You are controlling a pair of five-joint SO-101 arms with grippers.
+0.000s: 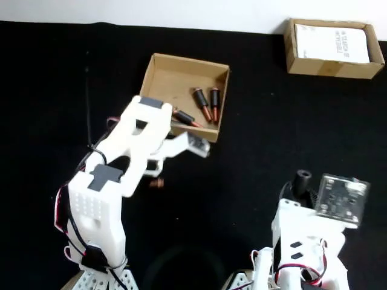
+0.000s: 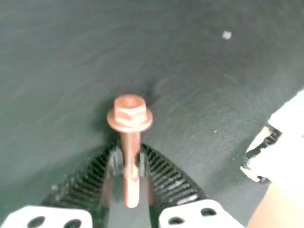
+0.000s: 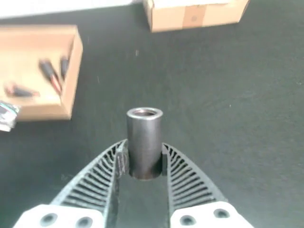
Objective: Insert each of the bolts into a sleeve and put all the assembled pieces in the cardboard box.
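Both arms loaded: sleeve right, bolt left.
Right gripper (image 3: 144, 148) jaws clamped on the sleeve (image 3: 145, 135), open end away from the jaws, near the front of the black table (image 1: 272, 121). Left gripper (image 2: 127, 159) jaws clamped on the bolt (image 2: 128, 124) shank, hex head out, over the table near the cardboard box (image 1: 158, 61). Three assembled pieces (image 1: 202, 104) lie in the box. A second box (image 1: 332, 65) sits at the far right, well apart.
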